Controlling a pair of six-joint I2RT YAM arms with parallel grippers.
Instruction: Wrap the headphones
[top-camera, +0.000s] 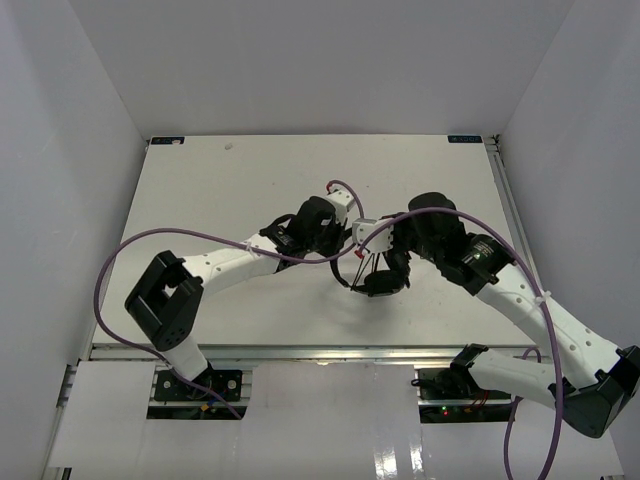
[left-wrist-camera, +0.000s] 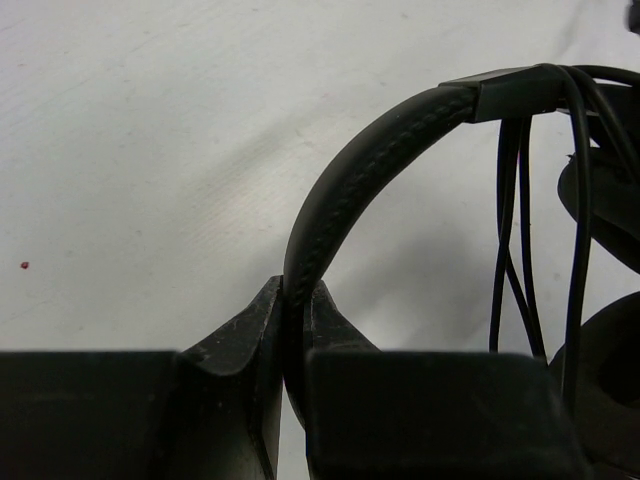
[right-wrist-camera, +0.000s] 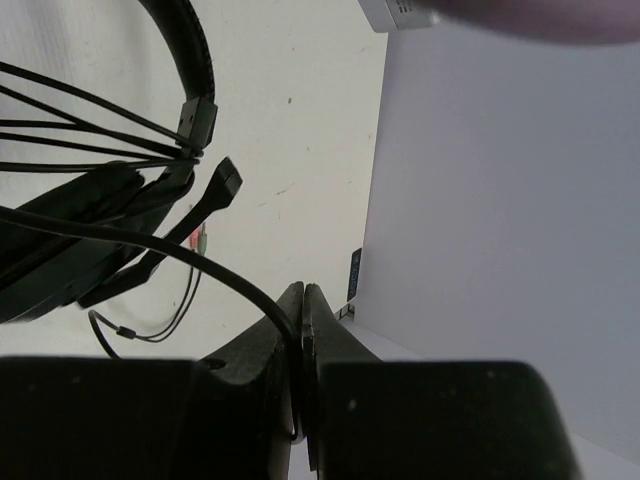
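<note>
The black headphones (top-camera: 382, 280) hang above the table's middle between my two arms. My left gripper (left-wrist-camera: 296, 300) is shut on the stitched headband (left-wrist-camera: 380, 160), which arches up to the right. Several turns of thin black cable (left-wrist-camera: 520, 230) hang over the headband by an earcup (left-wrist-camera: 610, 370). My right gripper (right-wrist-camera: 303, 296) is shut on the cable (right-wrist-camera: 200, 262), which runs left toward the headphones (right-wrist-camera: 70, 240). A microphone boom (right-wrist-camera: 215, 190) and coloured plugs (right-wrist-camera: 200, 238) show there too. In the top view the left gripper (top-camera: 340, 240) and right gripper (top-camera: 392, 248) sit close together.
White table (top-camera: 230, 190) with white walls (top-camera: 560, 90) on three sides. Purple arm cables (top-camera: 180, 240) loop over both arms. A metal rail (top-camera: 300, 352) runs along the near edge.
</note>
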